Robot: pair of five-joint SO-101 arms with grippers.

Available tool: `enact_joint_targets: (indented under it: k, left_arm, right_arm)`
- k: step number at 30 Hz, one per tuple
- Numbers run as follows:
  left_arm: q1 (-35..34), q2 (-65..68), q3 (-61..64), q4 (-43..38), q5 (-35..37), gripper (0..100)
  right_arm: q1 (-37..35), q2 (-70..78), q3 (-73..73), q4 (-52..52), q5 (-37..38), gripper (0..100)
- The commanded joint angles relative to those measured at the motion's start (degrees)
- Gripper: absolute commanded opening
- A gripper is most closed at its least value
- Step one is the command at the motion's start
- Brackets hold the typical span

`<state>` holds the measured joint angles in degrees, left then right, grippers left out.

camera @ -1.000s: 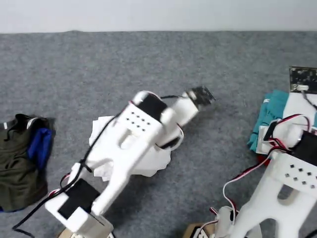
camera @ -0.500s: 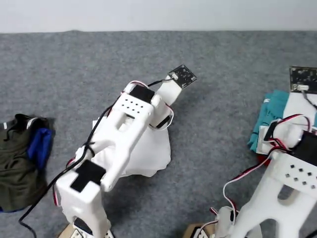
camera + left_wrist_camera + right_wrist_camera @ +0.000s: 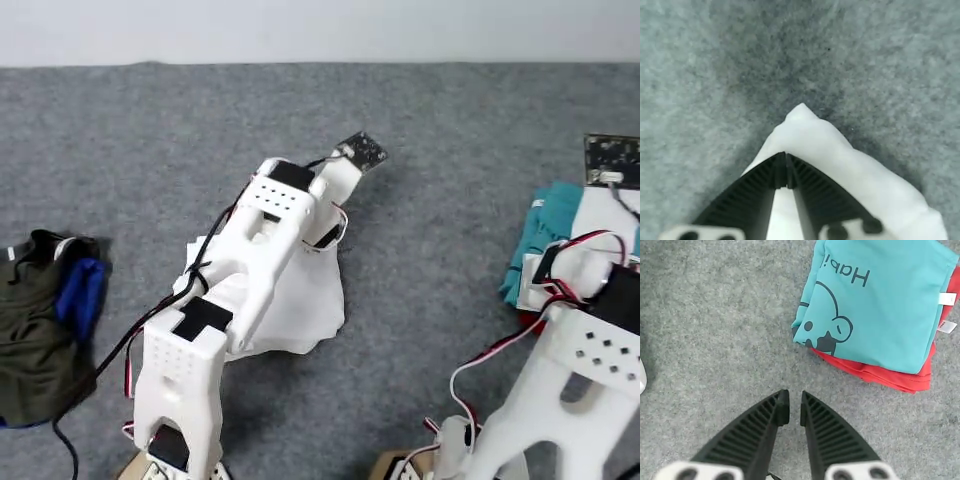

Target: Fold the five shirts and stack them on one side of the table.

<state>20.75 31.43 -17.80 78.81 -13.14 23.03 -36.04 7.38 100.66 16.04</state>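
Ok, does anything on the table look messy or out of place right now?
Yes. The olive green shirt and blue shirt lie in a crumpled heap on the high view's left side, far from the neat teal shirt stacked on the red shirt. The white shirt under the left gripper lies fairly flat.

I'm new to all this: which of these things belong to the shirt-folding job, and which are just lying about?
Part of the job: white shirt, lying under the left gripper; teal shirt folded on top of the red shirt; dark green shirt and blue shirt, heaped together.

Just there: grey table cover; cables on an arm.
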Motion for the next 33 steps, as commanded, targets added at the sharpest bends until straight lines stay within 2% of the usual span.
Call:
enact_joint_targets:
  k: [1,3,6,11,14,17,22,24,29,33]
  left_arm:
    - [-0.4,-8.2,-5.6,4.5,0.4,1]
    - [-1.2,-11.6,-6.8,6.9,0.4,1]
    - [-4.5,-17.1,-7.3,10.8,0.5,1]
    - [-15.6,-27.1,-7.2,18.9,3.5,1]
    - [-22.9,-32.5,-7.2,21.6,3.3,1]
    - [-30.4,-37.5,-5.4,21.7,1.1,1]
    - [-40.8,-44.3,2.2,21.7,-4.0,1]
    - [-44.2,-46.4,5.3,21.7,-4.7,1]
    - [-48.8,-50.0,10.6,21.6,-7.3,1]
    - [-51.6,-50.5,11.0,21.6,-8.4,1]
  right_arm:
    - [-0.8,-1.0,-0.2,2.1,0.2,5.4]
    - [-3.4,-0.9,1.1,2.1,0.2,5.4]
    - [-10.9,-0.9,6.0,1.6,-1.5,5.6]
    - [-27.8,2.6,14.0,-4.7,-12.5,5.7]
    - [-34.9,7.3,14.4,-8.9,-14.6,5.8]
    - [-39.0,13.6,13.7,-12.6,-16.2,6.6]
    - [-45.6,25.5,8.6,-14.6,-28.5,17.0]
    - [-48.2,30.7,5.0,-14.6,-30.6,20.6]
    - [-51.3,44.4,-5.1,-15.3,-33.9,27.1]
    - [-51.6,53.3,-15.2,-15.1,-36.2,28.4]
